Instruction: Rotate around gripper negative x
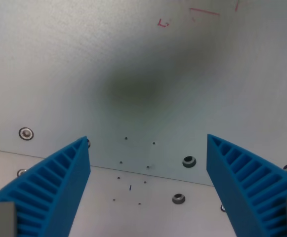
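Pale grey metal plate (59, 64) lies bare under me, with a seam crossing near my blue ribbed fingers (59, 187). My gripper (148, 143) stands wide apart, holding nothing. Round bolts (188, 161) and tiny holes dot the gap; farther off, faint red marks (163, 22).

Claw (148, 140): two blue ribbed fingers, wedge-shaped, with parallel ridges on their inner faces. One finger (52, 190) rises from the wrist view's lower left, the other (249, 182) from the lower right. Tips stand wide apart, nothing between them. Both tips hang above the pale grey metal surface (84, 59), over its panel seam; the left tip sits just beside a bolt, and the small hole pattern lies between the fingers.
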